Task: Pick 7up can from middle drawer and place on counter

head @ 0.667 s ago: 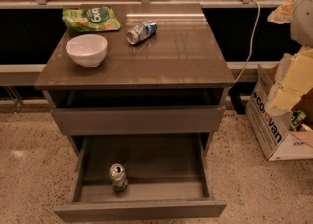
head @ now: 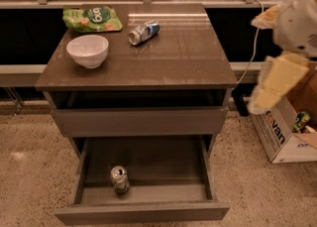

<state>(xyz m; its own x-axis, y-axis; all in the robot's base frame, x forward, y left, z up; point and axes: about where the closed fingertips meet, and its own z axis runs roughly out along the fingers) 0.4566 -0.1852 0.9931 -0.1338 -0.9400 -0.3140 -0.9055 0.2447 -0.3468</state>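
The claw point(head: 277, 85) hangs at the right edge, beside the bench point(head: 198, 67) and above one cardboard box point(head: 282, 134); whether it is spread or pressed together I cannot tell. There are two cans. The green can point(head: 120, 179) stands upright in the open drawer point(head: 143, 211), near its front left, low and well apart from the claw, with the bench's right corner between them. On the bench are one blue can point(head: 143, 31) on its side, one white bowl point(head: 87, 50) and one green snack bag point(head: 92, 19).
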